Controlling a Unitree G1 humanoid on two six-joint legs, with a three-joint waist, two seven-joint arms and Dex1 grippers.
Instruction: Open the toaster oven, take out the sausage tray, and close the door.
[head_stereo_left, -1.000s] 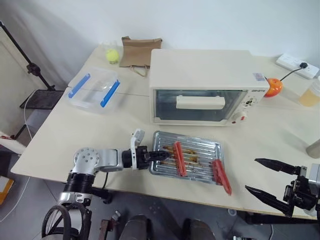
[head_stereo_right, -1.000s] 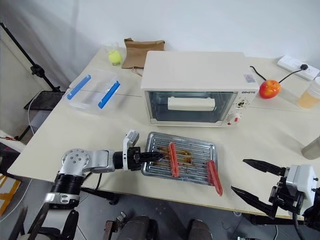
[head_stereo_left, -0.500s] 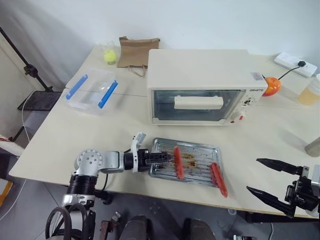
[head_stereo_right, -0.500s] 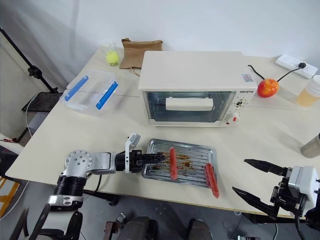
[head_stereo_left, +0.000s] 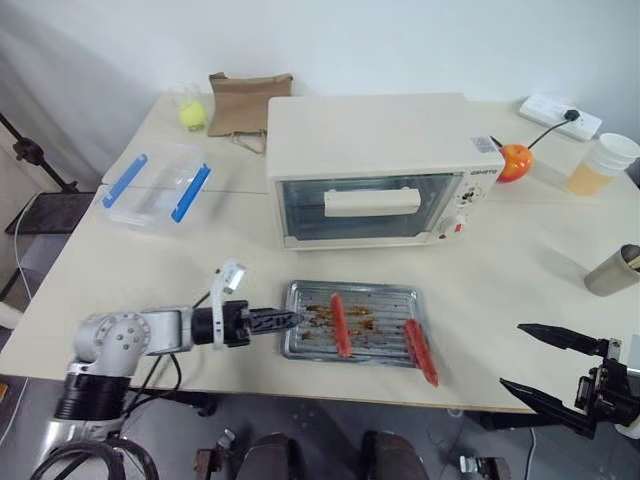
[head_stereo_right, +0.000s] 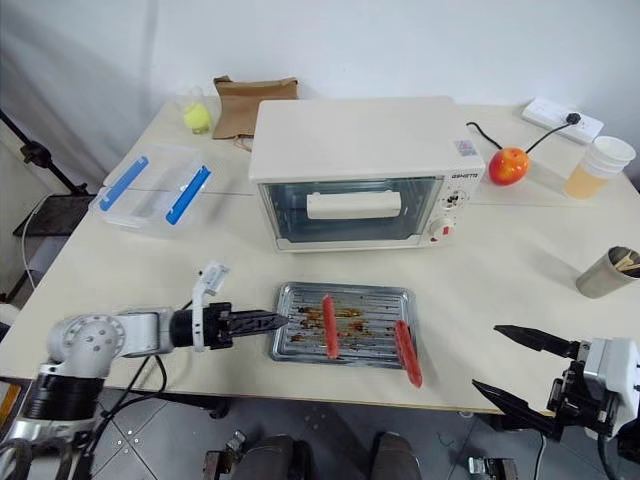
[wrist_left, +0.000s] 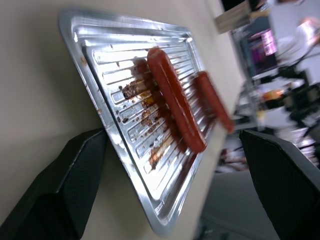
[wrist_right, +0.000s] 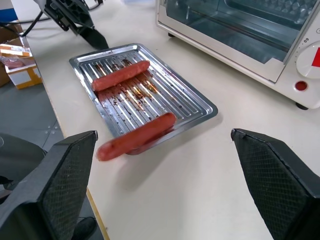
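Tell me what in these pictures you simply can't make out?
- Markings by the toaster oven knobs: too small in the head views; cut off at the edge in the right wrist view.
- Contents of the brown paper bag: closed bag hides them.
- Room past the sausage tray: blurred in the left wrist view.
- Grey cup: partly cut by the picture's edge in the left eye view.
- Grey cup: contents too small.

Shiny ribbed metal sausage tray (head_stereo_left: 352, 335), glossy sausages (head_stereo_left: 338, 324), glass door (head_stereo_left: 370, 207), matt table (head_stereo_left: 200, 250)

Silver left arm (head_stereo_left: 130, 333), black cables, black cross-hatched tool fingers (wrist_right: 282, 175)
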